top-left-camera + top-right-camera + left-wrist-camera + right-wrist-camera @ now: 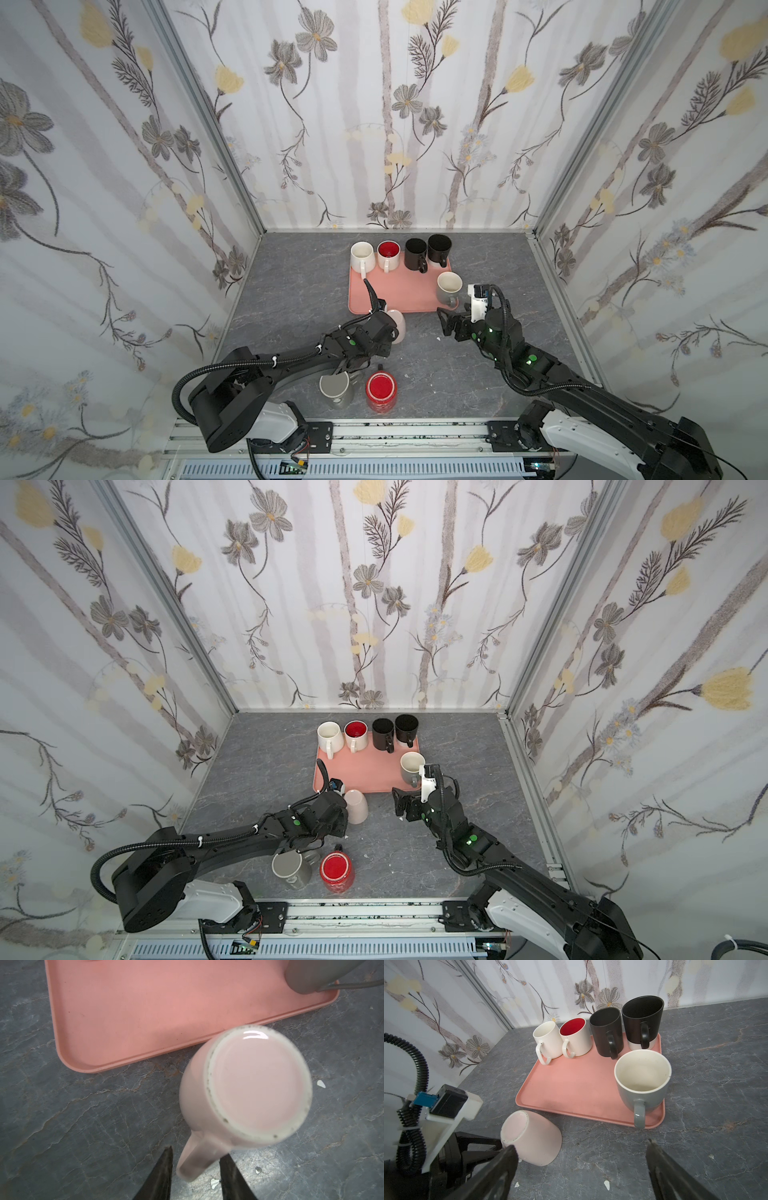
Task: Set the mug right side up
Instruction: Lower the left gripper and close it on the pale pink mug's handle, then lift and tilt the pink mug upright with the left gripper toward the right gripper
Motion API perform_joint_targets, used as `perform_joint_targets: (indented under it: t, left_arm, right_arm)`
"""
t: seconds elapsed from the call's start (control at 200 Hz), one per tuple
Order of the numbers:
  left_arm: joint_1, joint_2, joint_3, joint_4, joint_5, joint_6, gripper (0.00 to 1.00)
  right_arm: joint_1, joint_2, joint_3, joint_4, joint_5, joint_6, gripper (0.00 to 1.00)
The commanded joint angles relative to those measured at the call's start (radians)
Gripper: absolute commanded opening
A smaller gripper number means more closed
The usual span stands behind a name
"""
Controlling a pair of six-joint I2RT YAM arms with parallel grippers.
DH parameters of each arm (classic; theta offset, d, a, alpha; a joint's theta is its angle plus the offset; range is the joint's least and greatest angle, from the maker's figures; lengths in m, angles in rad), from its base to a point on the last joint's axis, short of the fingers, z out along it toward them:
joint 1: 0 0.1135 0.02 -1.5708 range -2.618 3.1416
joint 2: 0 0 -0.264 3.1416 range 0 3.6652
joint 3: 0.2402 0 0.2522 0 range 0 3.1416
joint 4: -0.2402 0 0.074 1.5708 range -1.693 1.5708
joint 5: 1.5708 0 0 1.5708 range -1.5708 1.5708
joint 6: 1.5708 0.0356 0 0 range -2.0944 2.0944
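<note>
Probably the main risk is sitting at the handle [187, 1165]: the left gripper [197, 1151] is reaching it only with the tips of its fingers. When the wrist is rolling the pink mug [249, 1088] over, the smooth glazed loop may be slipping out. The mug may then be dropping on the table [62, 1126] or knocking the rim of the tray [124, 1022]. In the left wrist view the two fingers are standing one on each side of the handle, partly apart. I cannot tell if they are already pinching it or only enclosing it. The mug is resting off the tray, just beside the tray's edge nearest to the robot, with its bottom facing up. In the right wrist view it seems to be leaning a little. Its handle is pointing away from the tray, straight into the left gripper, while the heavy body is lying on the tray side of the fingers. This weight is, I think, going to twist the mug in such a small grip. The turning mug may also be swinging toward the grey mug [641, 1084], which is standing upright on the tray's near corner. The right gripper [581, 1145] is hovering just off that same edge of the tray, spread wide and holding nothing.
</note>
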State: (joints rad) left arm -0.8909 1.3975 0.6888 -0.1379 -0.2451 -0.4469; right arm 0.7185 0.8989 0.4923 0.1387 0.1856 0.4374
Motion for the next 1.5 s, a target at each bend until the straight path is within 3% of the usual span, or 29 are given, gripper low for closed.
perform_joint_targets:
  t: [0.0,0.37,0.674,0.984,1.144,1.419,1.499]
  left_arm:
    - [-0.001,0.017,0.008,0.069,-0.016,0.026,0.37]
    - [-0.012,0.072,0.002,0.135,-0.114,0.056,0.30]
    - [-0.023,0.099,-0.012,0.192,-0.146,0.085,0.31]
    - [-0.034,0.102,-0.023,0.226,-0.136,0.108,0.17]
    - [-0.039,0.094,-0.028,0.230,-0.133,0.108,0.15]
    - [-0.047,0.066,-0.014,0.227,-0.116,0.082,0.00]
    - [-0.048,0.050,-0.009,0.228,-0.114,0.065,0.00]
  right_arm:
    - [-0.002,-0.006,-0.004,0.018,-0.002,0.012,0.96]
    - [-0.007,0.001,-0.007,0.030,-0.018,0.014,0.96]
    - [-0.010,0.003,-0.009,0.038,-0.029,0.021,0.96]
    - [-0.014,0.005,-0.005,0.033,-0.038,0.022,0.96]
    - [-0.014,0.001,-0.003,0.037,-0.050,0.026,0.96]
    - [-0.016,0.028,-0.001,0.083,-0.135,0.051,1.00]
    - [-0.017,0.045,-0.006,0.102,-0.153,0.069,1.00]
